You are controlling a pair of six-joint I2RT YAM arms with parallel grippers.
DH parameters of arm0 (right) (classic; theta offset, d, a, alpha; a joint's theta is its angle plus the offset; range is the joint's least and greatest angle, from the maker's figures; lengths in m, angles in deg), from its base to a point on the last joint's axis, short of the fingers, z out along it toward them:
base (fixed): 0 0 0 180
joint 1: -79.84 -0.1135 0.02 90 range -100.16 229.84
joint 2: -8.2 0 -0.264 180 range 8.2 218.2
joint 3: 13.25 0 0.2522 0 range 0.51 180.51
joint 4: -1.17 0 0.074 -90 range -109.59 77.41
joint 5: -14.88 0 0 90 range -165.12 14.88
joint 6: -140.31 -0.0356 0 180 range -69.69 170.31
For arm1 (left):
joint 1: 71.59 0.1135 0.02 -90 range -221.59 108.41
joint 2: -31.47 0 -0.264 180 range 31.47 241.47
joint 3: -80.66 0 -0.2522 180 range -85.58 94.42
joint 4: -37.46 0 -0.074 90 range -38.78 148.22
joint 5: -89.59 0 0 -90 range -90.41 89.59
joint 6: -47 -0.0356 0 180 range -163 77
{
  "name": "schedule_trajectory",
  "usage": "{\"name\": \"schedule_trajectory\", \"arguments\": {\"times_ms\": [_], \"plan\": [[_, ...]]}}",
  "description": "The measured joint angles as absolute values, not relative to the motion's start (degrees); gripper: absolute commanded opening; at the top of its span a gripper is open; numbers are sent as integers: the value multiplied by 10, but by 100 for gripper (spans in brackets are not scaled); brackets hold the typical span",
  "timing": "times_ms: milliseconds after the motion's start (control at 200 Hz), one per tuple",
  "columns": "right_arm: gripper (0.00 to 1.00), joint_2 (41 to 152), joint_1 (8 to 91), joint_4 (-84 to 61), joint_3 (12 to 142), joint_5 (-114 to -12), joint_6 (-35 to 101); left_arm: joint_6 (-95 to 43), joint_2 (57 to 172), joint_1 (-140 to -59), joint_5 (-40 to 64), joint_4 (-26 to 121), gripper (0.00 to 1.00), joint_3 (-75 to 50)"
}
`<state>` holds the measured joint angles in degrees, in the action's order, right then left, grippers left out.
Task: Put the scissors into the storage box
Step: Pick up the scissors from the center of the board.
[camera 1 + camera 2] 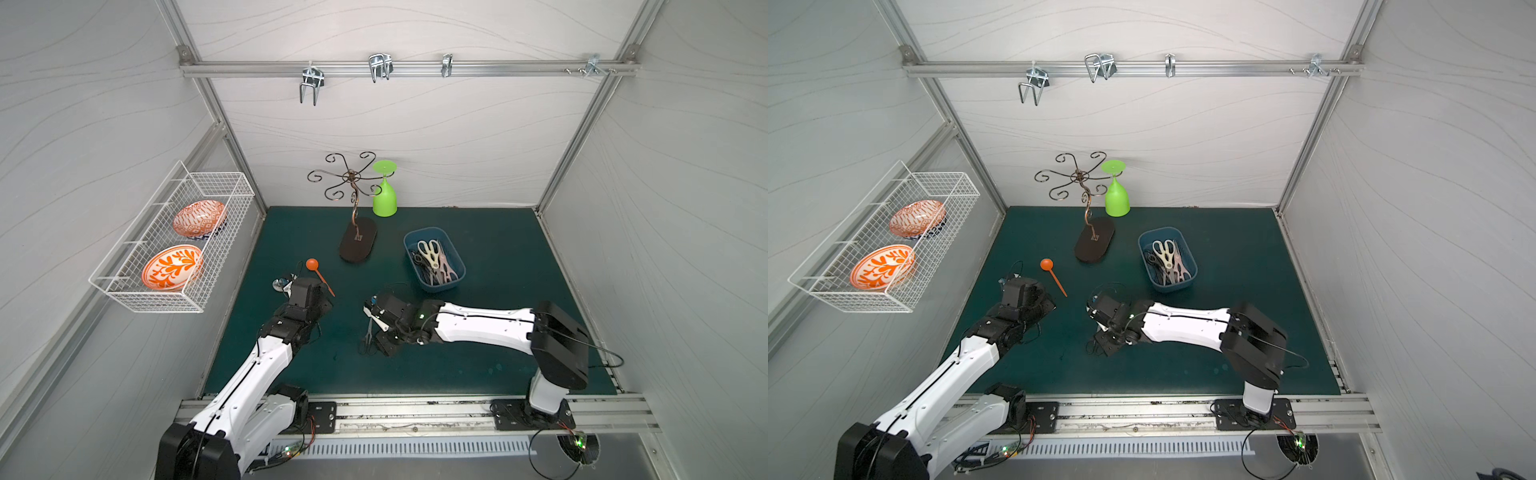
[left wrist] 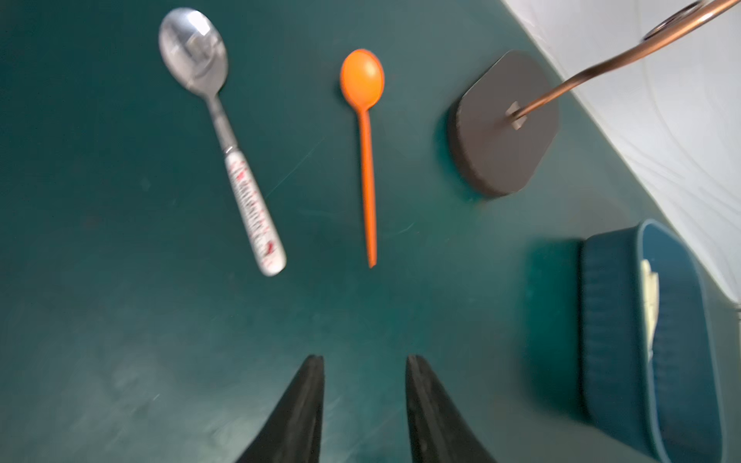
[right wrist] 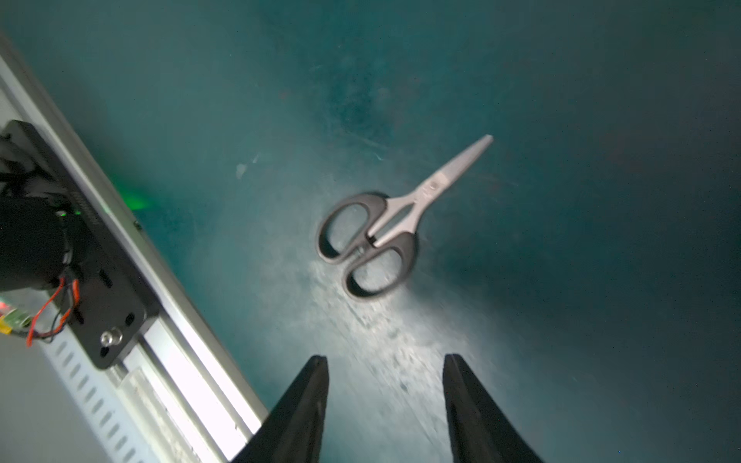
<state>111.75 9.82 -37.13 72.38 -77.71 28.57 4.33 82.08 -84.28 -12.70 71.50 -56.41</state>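
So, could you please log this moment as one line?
right pincer: open, near black-handled scissors on mat | left pincer: open, empty | storage box: holds other scissors

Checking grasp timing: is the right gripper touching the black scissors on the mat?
Apart. The right wrist view shows bare mat between the open right gripper and the black scissors.

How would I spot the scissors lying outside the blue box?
On the green mat, look by the right gripper, nearer the front rail than the storage box. The scissors lie flat, blades closed: black-handled, the only pair outside that box.
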Motion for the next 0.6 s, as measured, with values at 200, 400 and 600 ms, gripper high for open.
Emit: {"name": "schedule_trajectory", "arguments": {"times_ms": [200,400,600], "plan": [[48,1211,93,-382,797,-777,276,68,790,-811,-115,721,39,-594],[48,1245,93,-406,836,-766,276,83,816,-777,-80,710,39,-594],[48,1263,97,-422,857,-750,274,91,822,-772,-67,702,38,-594]]}}
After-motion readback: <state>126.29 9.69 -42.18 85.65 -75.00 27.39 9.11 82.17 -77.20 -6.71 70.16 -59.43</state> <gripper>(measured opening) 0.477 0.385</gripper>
